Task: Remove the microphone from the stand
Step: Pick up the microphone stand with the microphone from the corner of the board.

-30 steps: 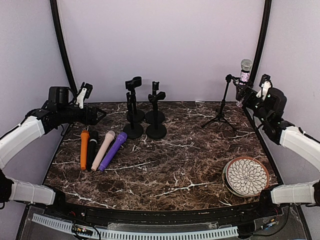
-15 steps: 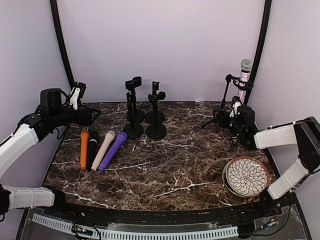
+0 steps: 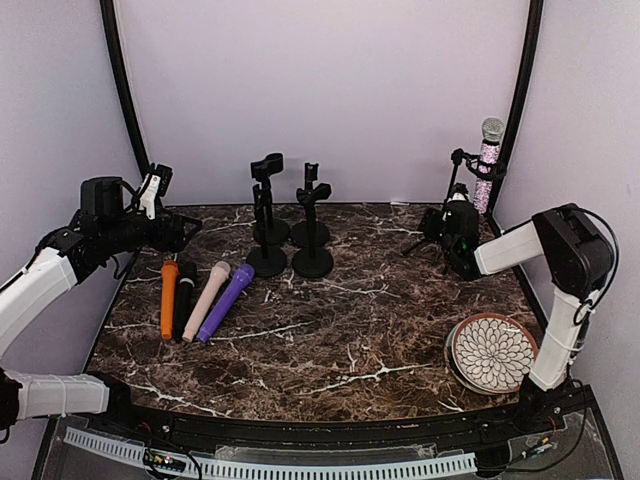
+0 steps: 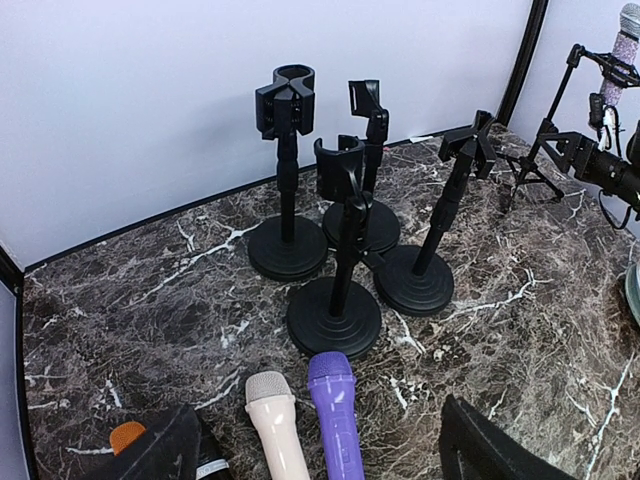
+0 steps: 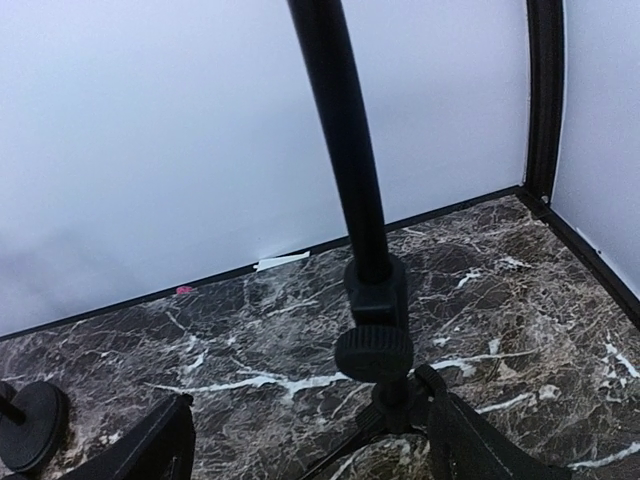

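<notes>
A: Where is the glittery pink microphone with the silver grille (image 3: pixel 488 150) to be found?

B: It is seen clipped upright at the top of the thin black tripod stand (image 3: pixel 452 180), at the far right corner of the dark marbled surface (image 3: pixel 350 330).

A: How is the right tool (image 5: pixel 308 410) set?

B: It is held low at the foot of that stand. Its fingers (image 5: pixel 150 445) are spread wide, with the stand's pole seen ahead of the gap between them. Nothing is gripped, and no contact can be made out.

A: And the left tool (image 3: pixel 190 230)?

B: It is held above the left edge of the surface, spread wide with nothing in it.

A: What else is laid out?

B: An orange microphone (image 3: pixel 168 298), a black microphone (image 3: pixel 187 296), a cream microphone (image 3: pixel 207 298) and a purple microphone (image 3: pixel 227 300) are laid side by side at the left. Black round-based stands (image 3: pixel 266 258) are grouped at the back middle. A round flower-patterned plate (image 3: pixel 492 352) is set near the front right.
</notes>
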`<state>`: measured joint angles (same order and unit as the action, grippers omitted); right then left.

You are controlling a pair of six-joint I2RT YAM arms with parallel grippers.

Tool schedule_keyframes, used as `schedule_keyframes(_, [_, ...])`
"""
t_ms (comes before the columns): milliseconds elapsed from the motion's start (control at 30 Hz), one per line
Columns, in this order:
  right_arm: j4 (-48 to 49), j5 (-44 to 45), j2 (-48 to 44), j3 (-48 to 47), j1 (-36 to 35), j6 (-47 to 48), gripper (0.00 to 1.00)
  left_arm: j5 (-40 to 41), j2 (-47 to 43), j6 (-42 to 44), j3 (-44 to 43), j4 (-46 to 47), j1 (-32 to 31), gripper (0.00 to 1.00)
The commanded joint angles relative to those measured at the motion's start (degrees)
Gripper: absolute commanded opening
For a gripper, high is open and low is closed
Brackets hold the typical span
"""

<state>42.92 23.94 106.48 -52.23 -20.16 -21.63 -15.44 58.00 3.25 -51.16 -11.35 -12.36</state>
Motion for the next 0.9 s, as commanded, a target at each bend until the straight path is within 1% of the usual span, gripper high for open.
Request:
schedule_keyframes(0, [2.4, 6.6, 2.3, -2.9, -0.3, 2.7, 0.78, 0.0, -1.1, 0.9, 0.7, 0.8, 0.3, 0.85])
schedule_keyframes(67, [2.2, 6.7, 3.4, -4.8, -0.3, 4.1, 0.74, 0.1, -1.1, 1.0, 0.7, 0.8, 0.3, 0.85])
schedule_keyframes(233, [2.2, 6.8, 6.1, -8.4, 0.0, 9.7, 0.69, 0.3, -1.2, 1.1, 0.7, 0.8, 0.3, 0.85])
schedule_keyframes(400, [1.6, 4.7, 7.7, -10.4, 2.2, 10.3, 0.6, 0.3, -1.3, 1.1, 0.8, 0.8, 0.3, 0.85])
schedule_keyframes(467, [1.9, 3.1, 7.9, -10.8, 2.8, 10.9, 0.52, 0.3, -1.3, 1.1, 0.9, 0.8, 0.3, 0.85])
schedule_keyframes(567, [3.5, 0.7, 8.0, -10.6, 3.0, 13.2, 0.37, 0.3, -1.1, 1.2, 0.9, 1.0, 0.3, 0.85])
schedule_keyframes(600, [4.3, -0.4, 7.9, -10.5, 3.0, 14.0, 0.31, 0.4, -1.1, 1.2, 0.9, 0.8, 0.3, 0.85])
schedule_keyframes(633, [4.6, -1.1, 7.7, -10.2, 3.0, 14.5, 0.27, 0.5, -1.0, 1.2, 0.9, 0.9, 0.3, 0.85])
schedule_keyframes(667, [5.1, -1.6, 7.4, -9.9, 3.0, 14.8, 0.2, 0.6, -1.0, 1.3, 0.9, 0.9, 0.3, 0.85])
schedule_keyframes(700, [5.7, -2.2, 6.9, -9.3, 3.0, 15.2, 0.16, 0.6, -0.9, 1.3, 1.0, 0.9, 0.3, 0.85])
schedule_keyframes(867, [7.1, -3.5, 3.3, -6.8, 2.8, 16.7, 0.0, 0.8, -0.5, 1.4, 1.0, 0.9, 0.3, 0.85])
